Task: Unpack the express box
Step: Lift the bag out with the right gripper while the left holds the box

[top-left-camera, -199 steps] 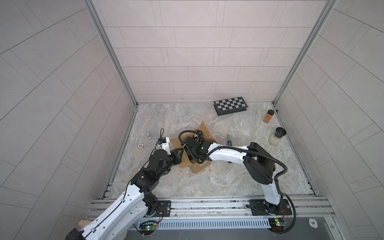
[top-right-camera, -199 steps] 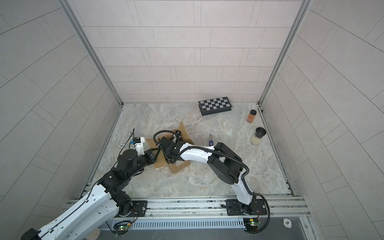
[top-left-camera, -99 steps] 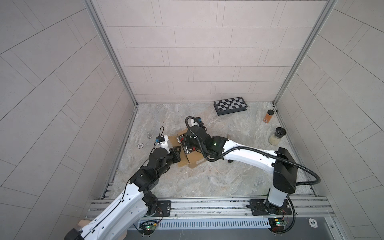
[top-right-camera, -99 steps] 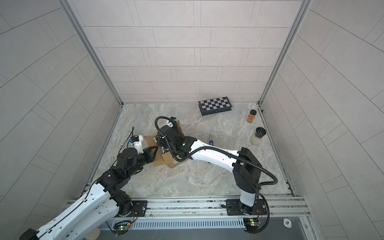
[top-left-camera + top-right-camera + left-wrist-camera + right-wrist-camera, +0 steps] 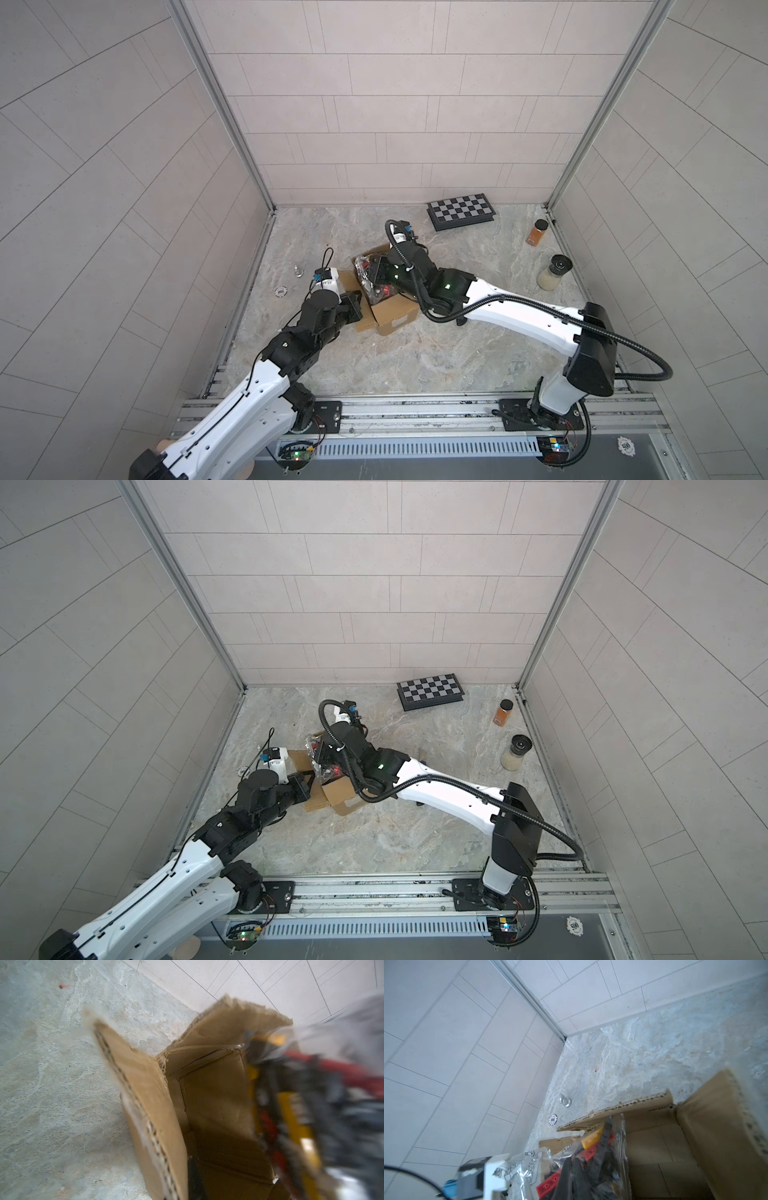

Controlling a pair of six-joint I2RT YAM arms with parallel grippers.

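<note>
The express box (image 5: 392, 318) (image 5: 338, 793) is a small brown carton standing open on the stone floor, flaps spread. My left gripper (image 5: 356, 305) (image 5: 305, 786) is shut on its left flap (image 5: 145, 1088), with one dark finger (image 5: 193, 1178) inside the wall. My right gripper (image 5: 376, 270) (image 5: 323, 751) is shut on a clear plastic bag (image 5: 368, 280) (image 5: 591, 1159) of red, yellow and black bricks, held over the box's open top. In the right wrist view dark fingers (image 5: 571, 1180) pinch the bag. The bag (image 5: 311, 1105) is blurred in the left wrist view.
A checkered case (image 5: 461, 210) lies by the back wall. An orange spice jar (image 5: 537, 232) and a black-lidded jar (image 5: 555, 272) stand at the right wall. A poker chip (image 5: 280, 292) and a small metal piece (image 5: 297, 271) lie left of the box.
My right arm has stretched out and risen, drawing the bag of bricks up out of the box. The box has shifted slightly. My left gripper has stayed shut on the flap.
</note>
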